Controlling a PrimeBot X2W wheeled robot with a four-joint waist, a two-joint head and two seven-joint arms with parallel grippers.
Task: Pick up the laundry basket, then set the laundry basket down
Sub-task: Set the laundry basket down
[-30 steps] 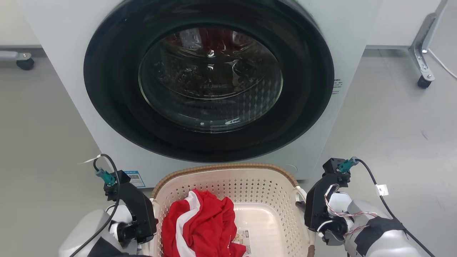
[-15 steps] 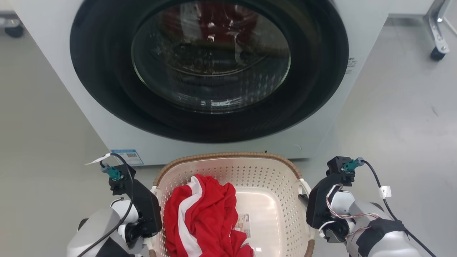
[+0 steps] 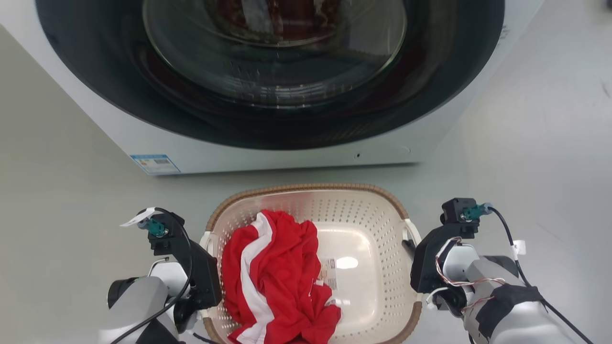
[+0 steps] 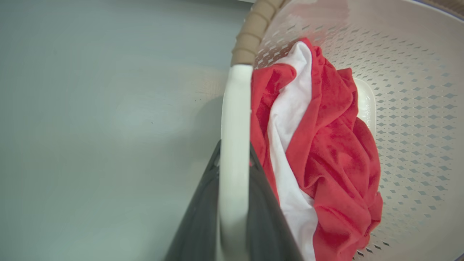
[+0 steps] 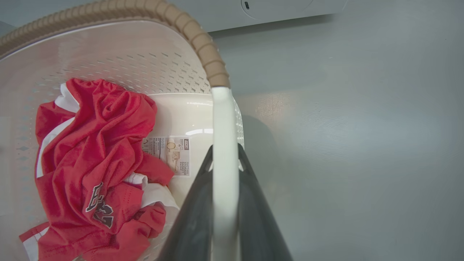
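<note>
The laundry basket is viewed steeply downward from the head and closely along its rim from both wrists; its red garment is shared.

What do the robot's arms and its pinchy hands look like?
The left gripper and right gripper each have two long, dark grey, pointed fingers on a chunky black block. A teal plug with a black cable sits on each, tagged white. The forearms are shiny silver-grey; the right one has red-and-white wires and black tape.
</note>
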